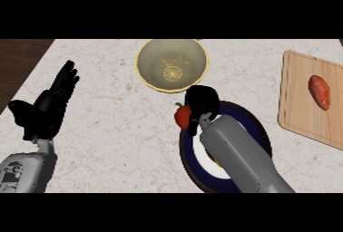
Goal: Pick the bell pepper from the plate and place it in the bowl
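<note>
One bowl [172, 65], one plate [258, 131], one bell pepper [181, 116], one cutting board [309, 99] carrying one sweet potato [320, 92]. At frame centre the right hand [201, 105] curls round the red pepper, just below the bowl at the plate's upper-left edge. The left hand [50, 105] rests open at left, fingers up. The counter [107, 131] is pale marble.

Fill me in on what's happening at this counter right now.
The right hand is curled round a red bell pepper, holding it over the left rim of the dark plate, short of the yellow bowl. The left hand rests open at the left. A sweet potato lies on the cutting board.
</note>
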`<act>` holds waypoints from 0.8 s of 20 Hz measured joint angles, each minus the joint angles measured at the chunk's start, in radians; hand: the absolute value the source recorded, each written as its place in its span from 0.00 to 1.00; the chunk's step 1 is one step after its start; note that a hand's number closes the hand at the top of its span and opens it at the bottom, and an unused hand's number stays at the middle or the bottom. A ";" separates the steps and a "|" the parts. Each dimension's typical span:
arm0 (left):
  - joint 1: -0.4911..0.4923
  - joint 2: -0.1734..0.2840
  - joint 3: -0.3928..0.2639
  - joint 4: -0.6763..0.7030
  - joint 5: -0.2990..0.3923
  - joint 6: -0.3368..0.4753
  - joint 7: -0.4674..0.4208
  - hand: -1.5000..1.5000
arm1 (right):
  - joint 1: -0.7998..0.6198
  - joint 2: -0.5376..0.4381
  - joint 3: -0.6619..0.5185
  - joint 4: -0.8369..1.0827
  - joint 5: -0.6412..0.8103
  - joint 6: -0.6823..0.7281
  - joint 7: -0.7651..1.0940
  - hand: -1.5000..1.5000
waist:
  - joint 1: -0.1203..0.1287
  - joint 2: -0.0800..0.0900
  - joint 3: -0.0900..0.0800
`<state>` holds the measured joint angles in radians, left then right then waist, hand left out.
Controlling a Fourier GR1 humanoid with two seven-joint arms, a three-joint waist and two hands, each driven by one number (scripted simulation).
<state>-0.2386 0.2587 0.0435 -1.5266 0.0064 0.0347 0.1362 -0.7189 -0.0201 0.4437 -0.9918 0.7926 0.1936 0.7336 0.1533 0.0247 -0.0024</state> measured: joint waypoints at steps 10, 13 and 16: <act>-0.054 -0.034 -0.051 0.041 -0.030 0.002 0.007 0.50 | -0.322 0.018 0.229 0.014 -0.117 -0.151 0.206 1.00 | 0.044 0.000 0.000; -0.051 -0.034 -0.045 0.054 -0.032 0.006 0.001 0.50 | -0.434 0.017 0.263 0.006 -0.093 -0.212 0.275 1.00 | 0.033 -0.007 -0.002; -0.058 -0.029 -0.034 0.063 -0.031 0.011 0.006 0.50 | -0.526 0.015 0.284 -0.002 -0.068 -0.279 0.318 1.00 | 0.017 -0.011 -0.002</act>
<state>-0.2969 0.2294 0.0096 -1.4641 -0.0251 0.0453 0.1422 -1.2445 -0.0052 0.7277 -0.9936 0.7249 -0.0849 1.0520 0.1700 0.0133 -0.0043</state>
